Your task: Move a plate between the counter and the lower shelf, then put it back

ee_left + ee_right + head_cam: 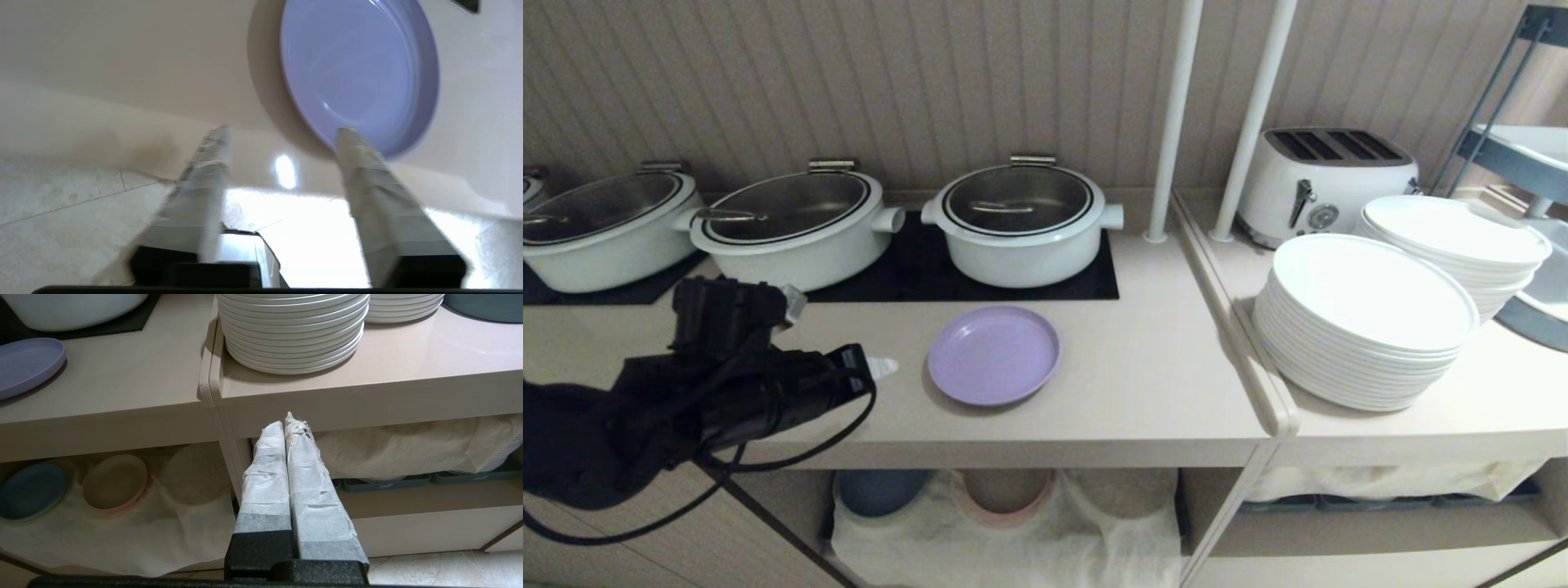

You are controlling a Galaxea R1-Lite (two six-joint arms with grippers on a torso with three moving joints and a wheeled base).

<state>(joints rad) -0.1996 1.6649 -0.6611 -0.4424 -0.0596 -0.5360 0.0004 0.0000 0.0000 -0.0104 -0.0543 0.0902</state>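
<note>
The lavender plate (994, 354) lies flat on the counter (1152, 392), just in front of the black hob panel. My left gripper (882, 367) hovers at counter height to the left of the plate, pointing at it and a short way off. In the left wrist view its fingers (359, 163) stand apart around empty space, so the left gripper (284, 132) is open, with the plate (359, 73) just beyond its tips. My right gripper (288, 420) is shut and empty, parked low in front of the cabinet divider. The plate (24, 365) also shows there, above the lower shelf (155, 451).
Three white lidded pots (1021, 220) stand on the hob behind the plate. Two stacks of large white plates (1364, 318) and a toaster (1327, 184) fill the right-hand top. A wrinkled white cloth (122, 539) with a blue plate (30, 490) and a beige-pink plate (116, 482) lies in the shelf.
</note>
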